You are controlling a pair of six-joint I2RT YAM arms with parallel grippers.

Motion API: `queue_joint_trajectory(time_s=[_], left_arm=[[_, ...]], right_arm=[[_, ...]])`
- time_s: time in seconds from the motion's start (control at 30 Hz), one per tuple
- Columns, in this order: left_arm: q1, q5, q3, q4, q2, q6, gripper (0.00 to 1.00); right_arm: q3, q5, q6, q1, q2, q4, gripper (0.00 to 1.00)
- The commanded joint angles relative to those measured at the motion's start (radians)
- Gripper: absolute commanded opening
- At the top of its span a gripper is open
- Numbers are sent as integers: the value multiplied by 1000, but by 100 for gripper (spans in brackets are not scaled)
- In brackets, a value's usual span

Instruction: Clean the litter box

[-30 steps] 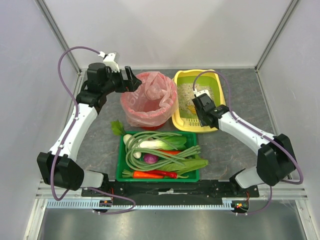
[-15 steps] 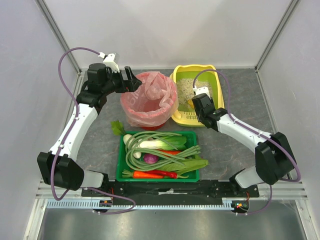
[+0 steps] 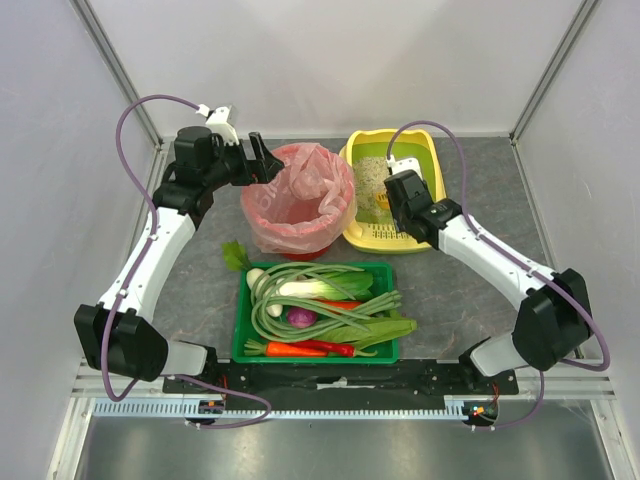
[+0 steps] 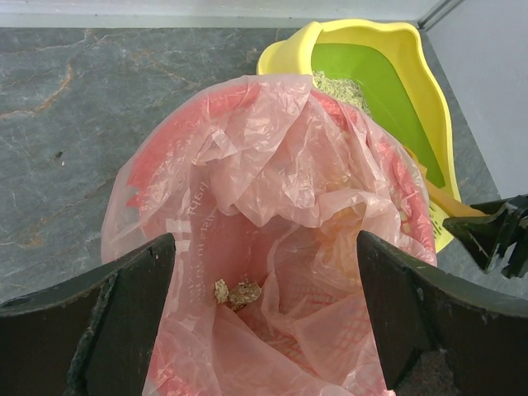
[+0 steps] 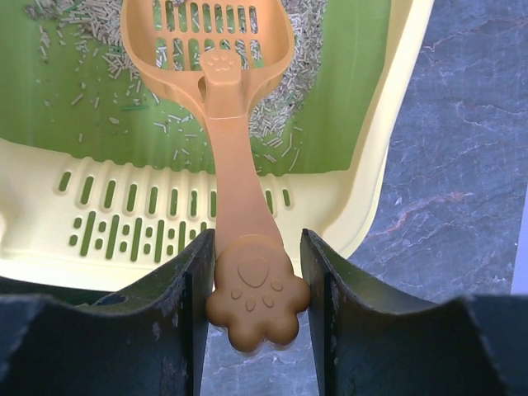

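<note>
My right gripper [image 5: 254, 285] clamped the scoop [image 5: 221, 157] reaching into the litter box [image 5: 124, 239]; left gripper [image 4: 264, 276] gaped empty over the bin [image 4: 165, 165] beside it.

The right gripper [image 5: 252, 268] has black fingers [image 5: 186, 330], and between them is an orange scoop [image 5: 235, 190] embossed with paw prints. Ahead of it, the litter box [image 5: 33, 214] is yellow with rows of slots, its lining bright green under grey-beige litter [image 5: 289, 91]. Ahead of the left gripper [image 4: 264, 313], also black, the bag [image 4: 272, 157] is translucent pink with faint white print. The table [image 4: 99, 99] is grey and veined like marble.
</note>
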Motion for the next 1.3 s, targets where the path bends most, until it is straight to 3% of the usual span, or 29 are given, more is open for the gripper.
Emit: queue_joint_trajectory(time_s=[0.0,0.3,0.5,0.83,1.27], left_arm=[[4,28,-15,36,-20,-36,96],[4,33,-32,34,-23,-35,96],[4,41,-48,33,-26,-30,96],[9,19,-28,13,-21,4,96],[14,18,8,14,9,-1,96]], right_arm=[[99,-3,29,-7,11,-135,0],[202,-121,-17,-32,77,-210,0],[282,-141,-71,-38,159,-212,0],[277,-121,-89,-43,266,-179,0],[160,-46,-109,-44,284,92,0]])
